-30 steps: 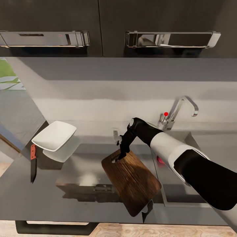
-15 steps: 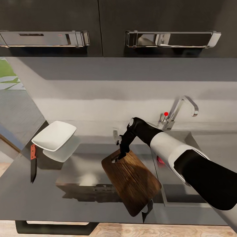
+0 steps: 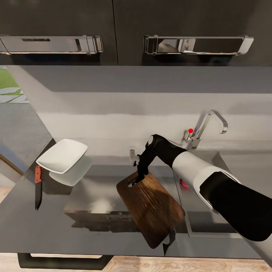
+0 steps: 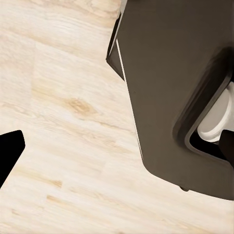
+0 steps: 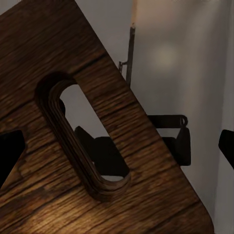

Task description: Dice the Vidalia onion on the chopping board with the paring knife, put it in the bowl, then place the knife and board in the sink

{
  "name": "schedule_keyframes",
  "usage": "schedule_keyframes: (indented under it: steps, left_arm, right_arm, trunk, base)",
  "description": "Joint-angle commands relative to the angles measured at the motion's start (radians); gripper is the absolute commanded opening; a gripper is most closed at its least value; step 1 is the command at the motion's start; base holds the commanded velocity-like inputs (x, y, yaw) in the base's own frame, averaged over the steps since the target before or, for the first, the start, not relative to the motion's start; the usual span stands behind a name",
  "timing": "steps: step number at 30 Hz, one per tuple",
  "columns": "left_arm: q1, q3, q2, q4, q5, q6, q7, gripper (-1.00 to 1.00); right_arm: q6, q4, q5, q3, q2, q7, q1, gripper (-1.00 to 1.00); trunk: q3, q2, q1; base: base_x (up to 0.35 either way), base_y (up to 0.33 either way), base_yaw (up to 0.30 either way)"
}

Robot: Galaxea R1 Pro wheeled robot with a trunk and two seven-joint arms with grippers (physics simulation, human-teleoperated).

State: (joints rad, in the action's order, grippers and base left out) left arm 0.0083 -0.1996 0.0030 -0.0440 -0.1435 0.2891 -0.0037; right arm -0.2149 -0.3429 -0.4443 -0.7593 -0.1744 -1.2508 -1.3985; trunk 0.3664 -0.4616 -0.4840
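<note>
In the head view the right arm was seen reaching from the lower right of the frame toward centre, elbow bent, forearm angled down. The right gripper [image 3: 139, 176] was open over the slotted end of the chopping board [image 3: 151, 207], which was lying flat on the countertop [image 3: 56, 223], its lower corner near the counter's front edge. In the right wrist view the slot hole [image 5: 83, 136] was seen close up, with the counter visible through it. The sink [image 3: 223, 162] was seen at right, behind the arm; the bowl [image 3: 62, 155] and the paring knife [image 3: 38, 187] at left. For the left gripper, whether apart or together could not be told. No change from the frames one second and half a second earlier was noted.
</note>
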Motion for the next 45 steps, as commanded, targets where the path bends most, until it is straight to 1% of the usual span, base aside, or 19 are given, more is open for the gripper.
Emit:
schedule_keyframes:
  steps: [1, 11, 16, 22, 26, 40, 45]
  left_arm:
    - [-0.001, 0.0, 0.0, -0.002, -0.006, 0.005, -0.001, 1.0]
    - [-0.001, 0.0, -0.001, -0.002, -0.005, 0.004, -0.001, 1.0]
    - [-0.001, 0.0, -0.001, -0.002, -0.005, 0.004, -0.001, 1.0]
    - [-0.001, 0.0, -0.002, -0.002, -0.005, 0.004, -0.001, 1.0]
    - [-0.001, 0.0, -0.002, -0.002, -0.005, 0.005, -0.001, 1.0]
    - [-0.001, 0.0, -0.002, -0.002, -0.005, 0.005, -0.001, 1.0]
    - [-0.001, 0.0, -0.003, -0.002, -0.005, 0.005, -0.001, 1.0]
  right_arm:
    - [-0.011, -0.002, -0.002, 0.0, 0.0, -0.004, 0.0, 1.0]
    - [-0.008, -0.002, -0.002, -0.001, 0.0, 0.003, 0.0, 1.0]
    - [-0.007, -0.002, -0.002, -0.002, 0.016, 0.014, 0.0, 1.0]
    - [-0.006, -0.002, -0.002, -0.002, 0.043, 0.019, 0.0, 1.0]
    - [-0.006, -0.002, -0.002, -0.001, 0.054, 0.026, 0.0, 1.0]
    - [-0.007, -0.003, -0.002, 0.001, 0.056, 0.036, 0.0, 1.0]
    - [-0.007, -0.004, -0.002, 0.002, 0.056, 0.061, 0.0, 1.0]
  trunk:
    - [0.001, -0.001, 0.0]
    - [0.001, -0.001, 0.0]
    - [0.001, -0.001, 0.0]
    - [0.001, -0.001, 0.0]
    - [0.001, -0.001, 0.0]
    - [0.001, -0.001, 0.0]
    - [0.001, -0.001, 0.0]
  base:
    - [0.0, 0.0, 0.0]
    - [0.0, 0.0, 0.0]
    - [0.0, 0.0, 0.0]
    - [0.0, 0.0, 0.0]
    - [0.0, 0.0, 0.0]
    - [0.0, 0.0, 0.0]
    - [0.0, 0.0, 0.0]
